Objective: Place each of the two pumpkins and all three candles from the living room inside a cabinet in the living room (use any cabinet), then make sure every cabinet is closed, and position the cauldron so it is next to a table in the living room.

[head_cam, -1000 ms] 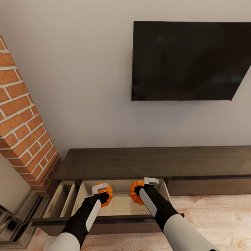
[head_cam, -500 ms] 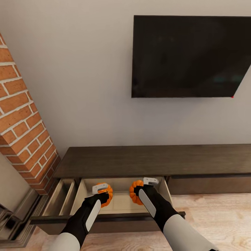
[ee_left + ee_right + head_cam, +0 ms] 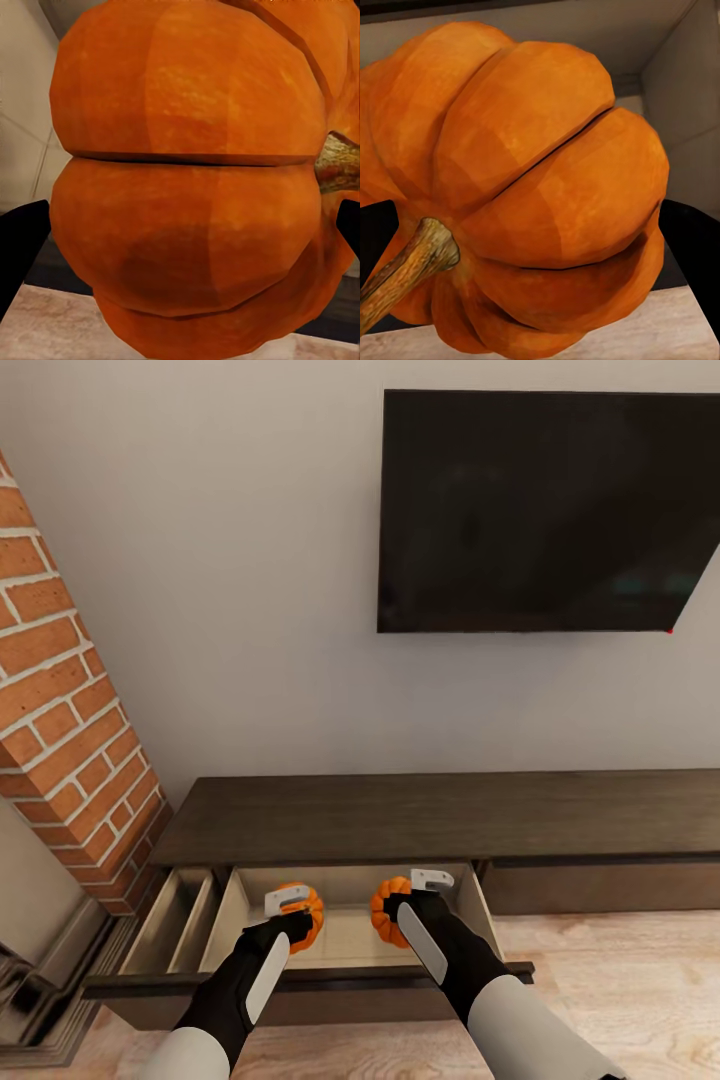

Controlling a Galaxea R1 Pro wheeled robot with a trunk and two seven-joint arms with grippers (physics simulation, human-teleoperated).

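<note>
Both arms reach over an open drawer of the low dark cabinet (image 3: 430, 815) beneath a wall television (image 3: 545, 510). The left tool (image 3: 290, 910) clamps one pumpkin (image 3: 308, 908); the right tool (image 3: 412, 892) clamps the other pumpkin (image 3: 388, 905). Both hang above the pale drawer floor, seemingly poised for release inside.

- Your left claw (image 3: 290, 905) hides much of the left pumpkin (image 3: 308, 913); the right claw (image 3: 418, 890) covers one side of the right pumpkin (image 3: 389, 910)
- The cabinet (image 3: 450, 815) runs off the head view's right edge; so does the television (image 3: 545, 510)
- In both wrist views the pumpkins overflow the picture edges; whether either rests on the drawer (image 3: 345, 940) floor you cannot tell
</note>
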